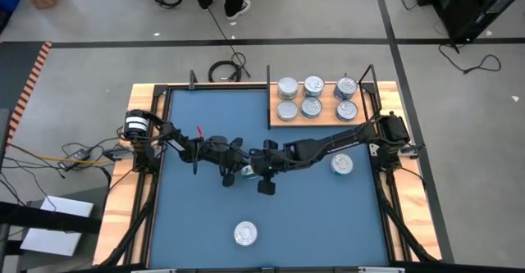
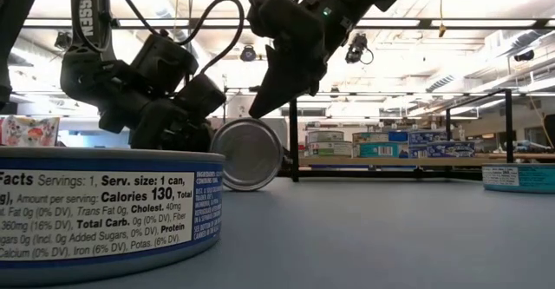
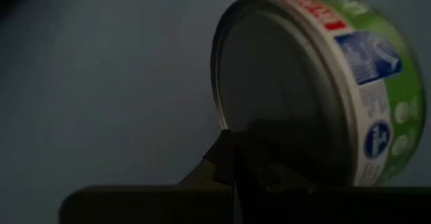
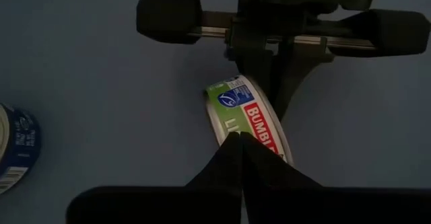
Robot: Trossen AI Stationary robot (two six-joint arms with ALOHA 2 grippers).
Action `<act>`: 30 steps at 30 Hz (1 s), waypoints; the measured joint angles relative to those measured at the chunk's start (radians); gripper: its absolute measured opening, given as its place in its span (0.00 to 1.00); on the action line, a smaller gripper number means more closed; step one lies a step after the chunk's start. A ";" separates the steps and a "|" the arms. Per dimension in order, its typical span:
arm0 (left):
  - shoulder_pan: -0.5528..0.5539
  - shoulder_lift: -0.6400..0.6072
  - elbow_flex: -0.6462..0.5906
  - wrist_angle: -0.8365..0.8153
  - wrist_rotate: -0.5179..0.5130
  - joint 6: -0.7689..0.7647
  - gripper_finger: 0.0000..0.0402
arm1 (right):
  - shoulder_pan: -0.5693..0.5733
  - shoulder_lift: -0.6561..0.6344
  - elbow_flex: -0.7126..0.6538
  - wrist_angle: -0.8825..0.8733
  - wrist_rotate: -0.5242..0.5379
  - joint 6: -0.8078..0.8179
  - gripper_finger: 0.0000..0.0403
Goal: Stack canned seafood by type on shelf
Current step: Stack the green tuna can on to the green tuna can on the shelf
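A tin of canned seafood with a green and red label stands on its rim on the blue mat, mid-table. It shows edge-up in the low view. My left gripper is shut and reaches in level from the table's left, at the tin's flat face. My right gripper is shut and slants down from the right, its tips just over the tin's top side wall. The wooden shelf at the far right holds several tins standing flat. My left gripper rests its shut fingertips against the tin's silver flat face near its lower rim, coming level from the table's left. The tin stands on edge, rim on the mat. My right gripper's shut tips overlap the tin's labelled side wall from above; I cannot tell whether they touch it.
One loose tin lies flat on the mat under the right arm, also seen in the low view. Another tin sits near the front edge, close to the low camera. Upright posts flank the shelf.
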 joint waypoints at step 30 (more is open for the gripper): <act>0.002 0.000 -0.002 -0.005 -0.013 0.006 0.01 | -0.034 -0.011 0.000 -0.021 -0.007 -0.088 0.63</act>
